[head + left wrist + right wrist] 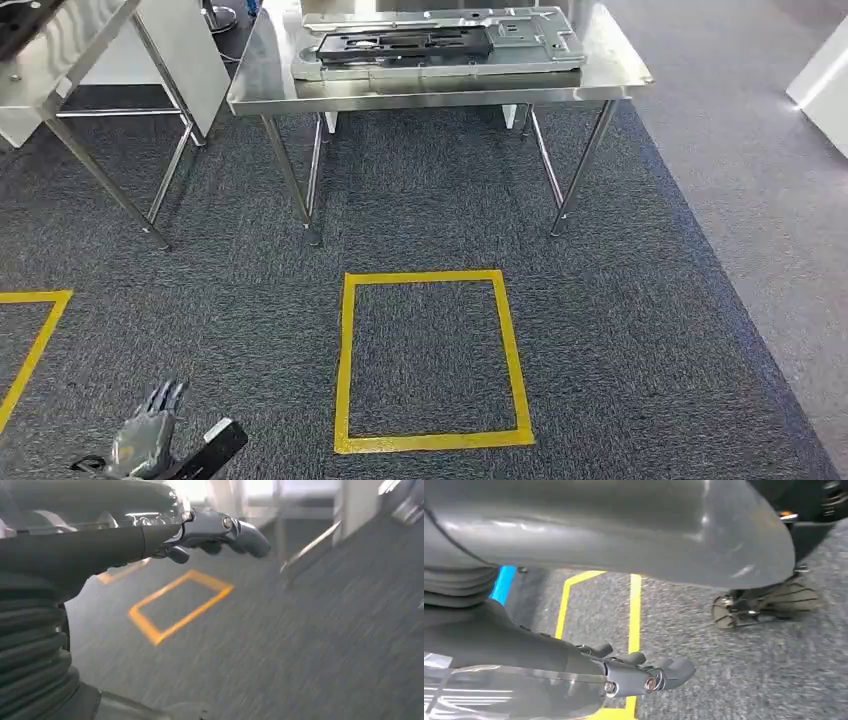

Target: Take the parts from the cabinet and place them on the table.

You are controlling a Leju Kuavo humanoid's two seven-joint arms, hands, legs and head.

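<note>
The parts (440, 45) were stacked on the far steel table (610, 80). The left hand (145, 435) was seen low at near left, fingers spread, holding nothing. The right hand (644, 672) hung over yellow floor tape (635, 610), fingers loosely apart, empty.

Tabletop (610, 75): shiny steel, on slim steel legs, standing on the carpet at the far side of the head view.
On the tabletop: stacked flat metal parts (440, 45), pale grey plates with a dark plate (405, 43) lying on top, towards the left of the stack.
Floor (650, 330): dark grey carpet.
On the floor: a yellow tape rectangle (432, 360) in front of the tabletop; a second yellow tape outline (35, 335) at the left edge.
Side table (60, 50): another steel one at far left, partly cut off.
</note>
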